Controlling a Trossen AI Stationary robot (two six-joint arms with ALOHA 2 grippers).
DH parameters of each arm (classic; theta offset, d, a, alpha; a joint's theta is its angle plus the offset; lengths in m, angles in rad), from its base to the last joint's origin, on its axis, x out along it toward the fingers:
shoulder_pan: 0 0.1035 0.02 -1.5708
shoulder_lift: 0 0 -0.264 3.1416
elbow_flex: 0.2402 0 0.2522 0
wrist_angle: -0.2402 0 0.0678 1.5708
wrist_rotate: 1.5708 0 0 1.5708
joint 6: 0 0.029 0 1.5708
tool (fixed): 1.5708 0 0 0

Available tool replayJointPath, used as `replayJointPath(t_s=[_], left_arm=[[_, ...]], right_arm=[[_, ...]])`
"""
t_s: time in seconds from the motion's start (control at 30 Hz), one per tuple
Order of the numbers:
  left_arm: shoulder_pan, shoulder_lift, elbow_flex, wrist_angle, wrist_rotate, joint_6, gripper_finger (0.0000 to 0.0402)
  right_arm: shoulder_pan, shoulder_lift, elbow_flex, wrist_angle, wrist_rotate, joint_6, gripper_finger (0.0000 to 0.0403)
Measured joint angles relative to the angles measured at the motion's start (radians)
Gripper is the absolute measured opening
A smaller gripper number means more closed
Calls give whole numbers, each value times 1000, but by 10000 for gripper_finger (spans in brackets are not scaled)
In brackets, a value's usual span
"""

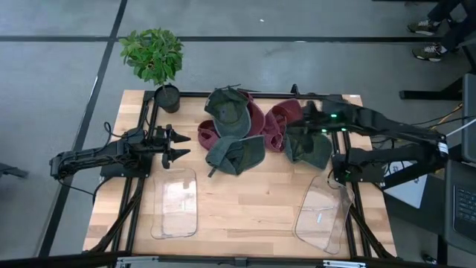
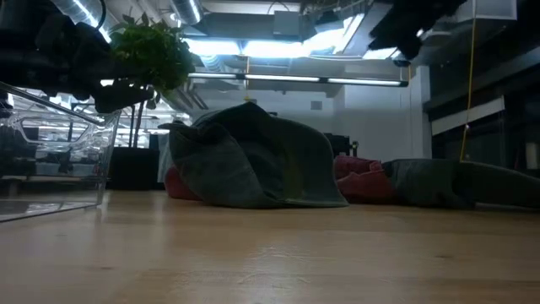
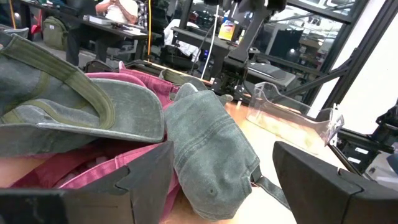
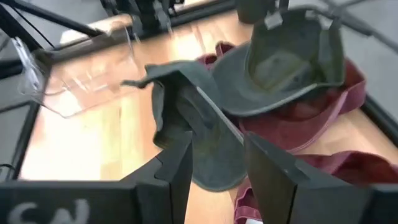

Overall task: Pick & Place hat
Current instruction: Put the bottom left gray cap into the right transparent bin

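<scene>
From above, we see a heap of soft cloth hats across the upper middle of the light wooden table point(image 1: 245, 208): a grey-green cap lying brim-up point(image 1: 225, 112) at the top, dark red hats point(image 1: 256, 123) beneath it, another grey-green cap point(image 1: 236, 154) lower down and a third green hat point(image 1: 309, 147) at the right end of the heap. The left gripper point(image 1: 181, 145) sits at the middle left of the frame, pointing toward the heap, its fingers spread wide and holding nothing. The right gripper point(image 1: 306, 123) hangs over the right end of the heap; its fingers stand partly apart, and we cannot tell whether they pinch any cloth. Two clear plastic bins point(image 1: 175, 202) lie in the lower part of the frame, one on each side. A potted green plant point(image 1: 155, 59) stands at the upper left table corner.
</scene>
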Motion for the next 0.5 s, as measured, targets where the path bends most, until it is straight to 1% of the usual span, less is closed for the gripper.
replayJointPath(t_s=[0.03,0.13,0.2,0.33,0.5], left_arm=[[0,0,0,0,0,0,267],[0,0,0,0,0,0,267],[0,0,0,0,0,0,267],[0,0,0,0,0,0,267],[0,0,0,0,0,0,267]], right_arm=[[6,30,9,19,1,-9,142],[30,118,21,109,40,-135,142],[55,177,21,174,71,-160,142],[100,275,21,325,86,-140,142],[143,368,20,472,86,-82,142]])
